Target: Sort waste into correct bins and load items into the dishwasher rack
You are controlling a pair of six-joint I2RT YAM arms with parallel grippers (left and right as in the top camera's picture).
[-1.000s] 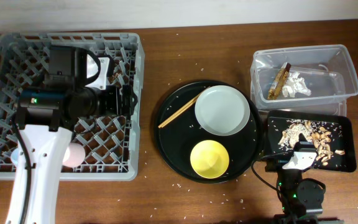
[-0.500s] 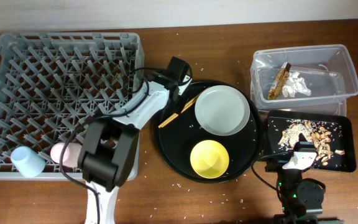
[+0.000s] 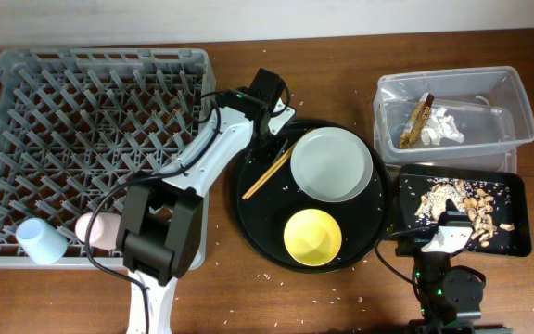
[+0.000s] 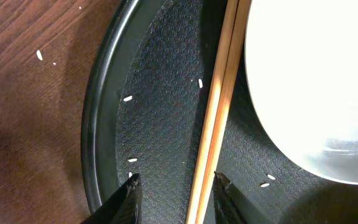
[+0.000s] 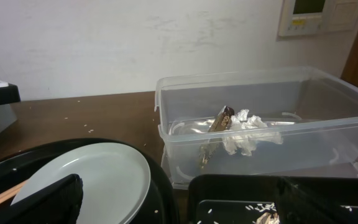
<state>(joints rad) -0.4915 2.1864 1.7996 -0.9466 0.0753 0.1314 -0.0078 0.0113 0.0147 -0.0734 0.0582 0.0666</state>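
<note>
The wooden chopsticks [image 3: 265, 173] lie on the round black tray, left of the grey-green plate [image 3: 331, 165]. My left gripper [image 3: 276, 127] hovers low over their far end. In the left wrist view its jaws [image 4: 176, 193] stand apart astride the chopsticks [image 4: 219, 112], which run close to the right finger. The yellow bowl [image 3: 314, 236] sits in front of the plate. A blue cup [image 3: 40, 241] and a pink cup [image 3: 98, 228] rest in the dishwasher rack [image 3: 26, 111]. My right gripper [image 3: 445, 237] is open and holds nothing, at the black bin's near edge.
The clear tub [image 3: 519, 102] holds the wrapper [image 3: 418, 119] and tissue [image 3: 446, 125]. The shallow black bin [image 3: 519, 199] holds food scraps [image 3: 457, 204]. The round black tray [image 3: 258, 218] lies between the rack and the bins. Rice grains are scattered over the wood.
My left arm swung from over the rack to the chopsticks on the round tray. The chopsticks shifted slightly in the last half second. The right arm stayed still.
</note>
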